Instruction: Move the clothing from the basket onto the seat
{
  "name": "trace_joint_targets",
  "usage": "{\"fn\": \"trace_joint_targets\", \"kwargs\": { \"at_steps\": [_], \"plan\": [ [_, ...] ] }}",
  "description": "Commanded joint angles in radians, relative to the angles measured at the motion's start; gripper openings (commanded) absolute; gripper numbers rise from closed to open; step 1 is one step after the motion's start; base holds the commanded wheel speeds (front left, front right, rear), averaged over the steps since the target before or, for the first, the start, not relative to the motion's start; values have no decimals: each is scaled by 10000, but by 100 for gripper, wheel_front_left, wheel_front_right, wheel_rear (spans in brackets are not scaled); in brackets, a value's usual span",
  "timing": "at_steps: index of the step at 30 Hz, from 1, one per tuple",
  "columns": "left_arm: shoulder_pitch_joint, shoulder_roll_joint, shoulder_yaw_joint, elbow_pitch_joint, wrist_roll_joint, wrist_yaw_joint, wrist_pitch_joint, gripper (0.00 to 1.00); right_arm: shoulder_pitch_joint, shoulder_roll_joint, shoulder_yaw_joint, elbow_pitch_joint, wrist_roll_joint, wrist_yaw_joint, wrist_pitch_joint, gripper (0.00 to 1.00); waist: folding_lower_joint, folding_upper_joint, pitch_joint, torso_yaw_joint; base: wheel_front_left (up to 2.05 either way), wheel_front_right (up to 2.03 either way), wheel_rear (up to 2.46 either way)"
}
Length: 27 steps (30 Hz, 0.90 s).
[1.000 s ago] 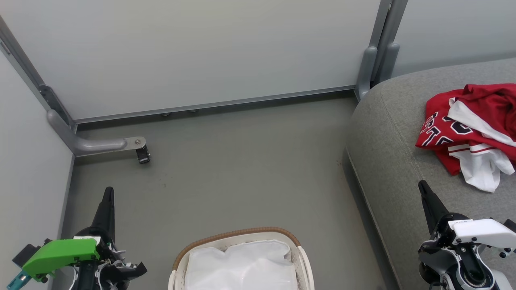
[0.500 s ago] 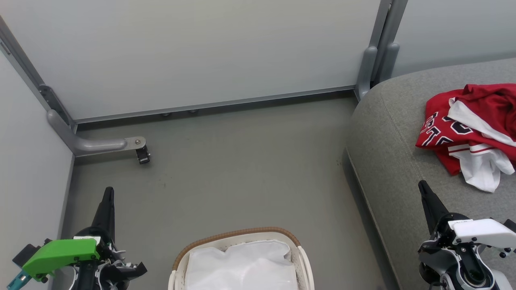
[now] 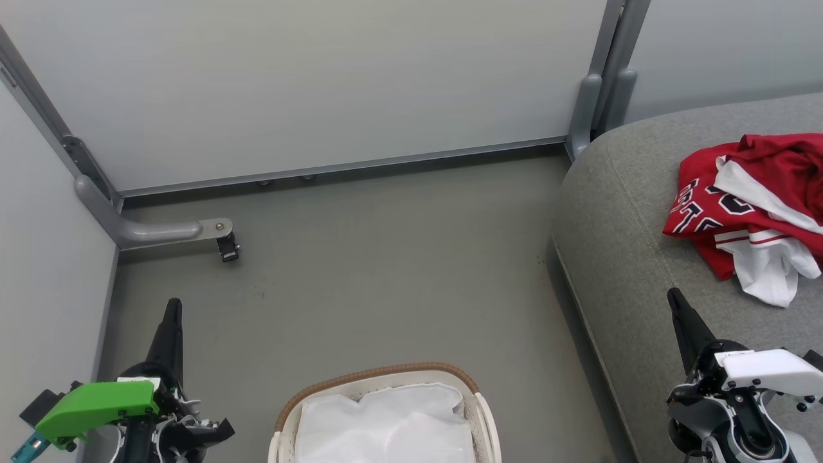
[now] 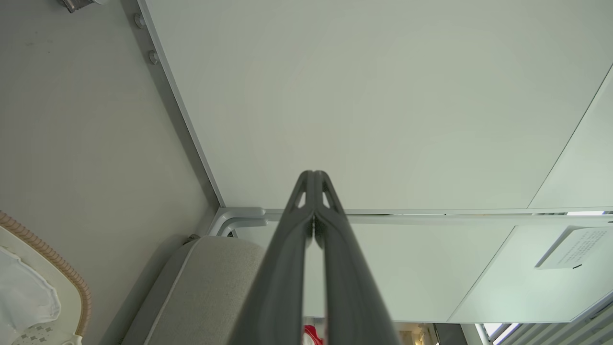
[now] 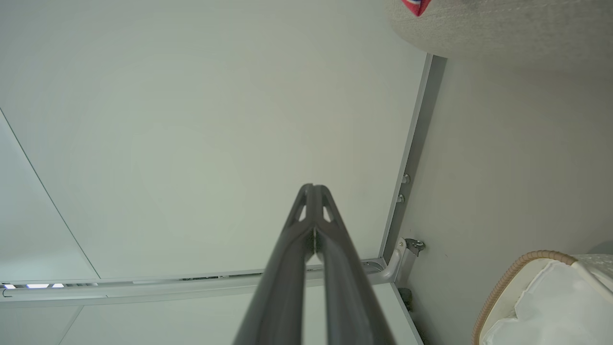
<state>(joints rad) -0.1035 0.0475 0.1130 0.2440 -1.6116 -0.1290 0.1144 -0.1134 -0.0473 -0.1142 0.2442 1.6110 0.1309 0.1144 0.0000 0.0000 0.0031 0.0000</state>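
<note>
The clothing [image 3: 749, 206], a crumpled heap of red jerseys with white lining, is being borne by the seat [image 3: 617, 257] at about 3 o'clock in the head view, with block letters being shown on its left fold. The basket [image 3: 379, 375] is being seen at 6 o'clock on the grey floor [image 3: 386, 270], apart from the seat, and the white liner [image 3: 386, 421] is being shown lying inside it. The left gripper [image 3: 172, 307] is being held at 8 o'clock above the floor, its two fingers being pressed together with nothing between them. The right gripper [image 3: 674, 297] is being held at 4 o'clock above the seat, likewise closed and empty, its tip being pointed toward 12 o'clock, near the clothing but apart from it. Pale wall panels [image 3: 321, 83] are being seen at 12 o'clock.
</note>
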Motion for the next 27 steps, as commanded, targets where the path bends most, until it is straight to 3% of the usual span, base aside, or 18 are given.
{"fn": "trace_joint_targets", "kwargs": {
  "at_steps": [1,27],
  "plan": [
    [-107,51,24,-8,-27,-32,30,0,108,-56,-18,-26,39,-3,29,0,0,0,0,0,0,0,0],
    [-107,51,24,-6,-28,-32,30,0,108,-56,-17,-26,39,-3,29,0,0,0,0,0,0,0,0]
  ]
}}
